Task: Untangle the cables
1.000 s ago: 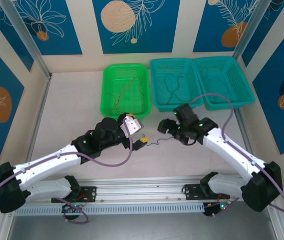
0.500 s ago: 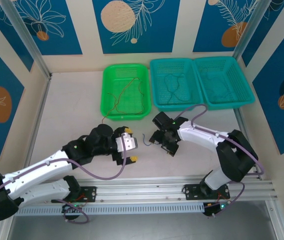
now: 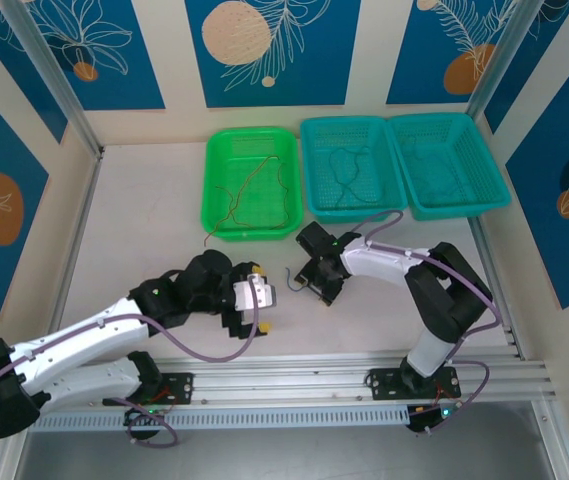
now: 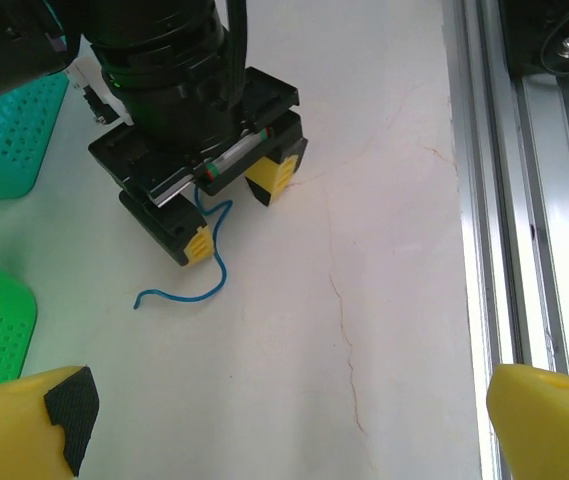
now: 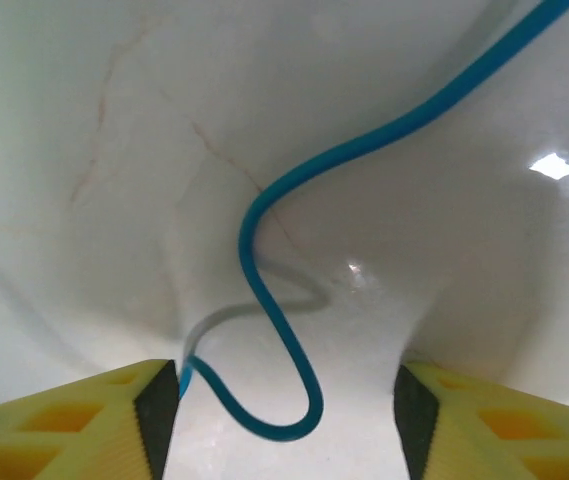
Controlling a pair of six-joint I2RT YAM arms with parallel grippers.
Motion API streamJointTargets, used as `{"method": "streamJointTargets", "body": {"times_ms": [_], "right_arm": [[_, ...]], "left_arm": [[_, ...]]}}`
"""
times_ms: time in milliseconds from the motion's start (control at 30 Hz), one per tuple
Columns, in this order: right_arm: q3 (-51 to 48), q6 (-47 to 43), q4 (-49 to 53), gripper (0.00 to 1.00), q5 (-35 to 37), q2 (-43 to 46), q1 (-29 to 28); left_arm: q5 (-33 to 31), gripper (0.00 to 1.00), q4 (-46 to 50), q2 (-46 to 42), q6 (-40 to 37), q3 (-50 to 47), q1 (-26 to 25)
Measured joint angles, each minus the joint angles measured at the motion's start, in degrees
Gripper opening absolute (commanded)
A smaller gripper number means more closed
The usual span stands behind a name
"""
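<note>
- The pale table top [image 3: 144, 220] is bare to the left of the arms. An aluminium rail [image 3: 294, 375] bounds its near edge, and a green plastic basket [image 3: 207, 195] and two teal ones [image 3: 305, 170] line the far side.
- A thin curly blue wire [image 4: 220, 268] lies loose on the table between the two grippers, in front of the baskets. A red-brown wire [image 3: 254, 181] sits in the green basket.
- The right gripper [image 5: 284, 420] is low over the blue wire, yellow pads parted. The wire [image 5: 247, 240] loops between them, unpinched.
- The left gripper [image 4: 284, 420] stands nearby, fingers spread wide and holding nothing.
</note>
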State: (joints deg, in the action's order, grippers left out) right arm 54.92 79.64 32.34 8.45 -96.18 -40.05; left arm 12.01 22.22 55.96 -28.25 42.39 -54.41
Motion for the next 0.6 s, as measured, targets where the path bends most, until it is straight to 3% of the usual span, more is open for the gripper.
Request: {"method": "streamJointTargets", "body": {"times_ms": [133,400,600], "right_arm": [[0.04,0.31,0.63,0.45,0.90,0.00,-0.09],[-2.60,-0.39,-0.85,0.11,6.12,3.30,-0.44],[-6.73,-1.22,-0.92,0.04,8.48,10.54,-0.22]], "left_arm": [[0.11,1.00,0.81,-0.02,-0.44,0.42,0.00],[2.99,1.00,-0.94,0.00,0.26,0.44,-0.09],[4.42,1.00,-2.86,0.68,1.36,0.68,-0.22]]}}
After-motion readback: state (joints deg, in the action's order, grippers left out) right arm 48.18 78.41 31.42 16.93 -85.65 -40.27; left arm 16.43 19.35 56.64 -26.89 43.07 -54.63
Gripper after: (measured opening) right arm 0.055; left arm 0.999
